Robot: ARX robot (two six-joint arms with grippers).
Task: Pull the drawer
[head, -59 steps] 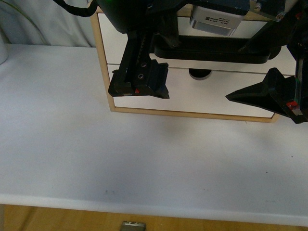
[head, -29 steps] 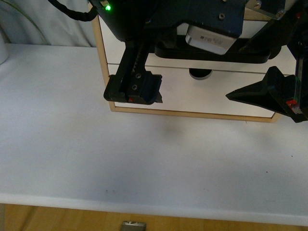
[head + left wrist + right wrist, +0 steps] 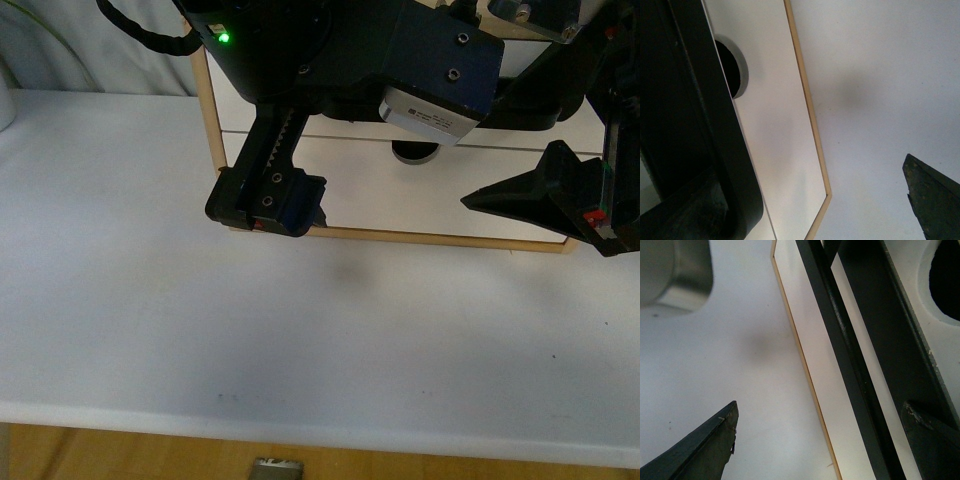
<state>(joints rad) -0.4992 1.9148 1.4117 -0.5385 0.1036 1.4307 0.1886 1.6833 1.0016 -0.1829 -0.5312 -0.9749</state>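
- Found the left claw (image 3: 802, 192) spread wide and gripping nothing, with one finger (image 3: 930, 200) out over the worktop (image 3: 150, 300) and the other side a dark mass against the bar.
- Located the drawer (image 3: 400, 195) at the back of the worktop, as the upper front in the wood-edged cabinet (image 3: 210, 120), apparently shut. Noted the black bar handle (image 3: 840, 350) running above the lower front's notch (image 3: 415, 152).
- Found the right claw (image 3: 820, 410) likewise wide, straddling the handle and holding nothing.
- Judged sound practice: close squarely on the bar first, then draw straight back and level, both sides together, avoiding a skewed drawer or a dragged cabinet.
- Counted two claws, two drawer fronts, one handle, one notch.
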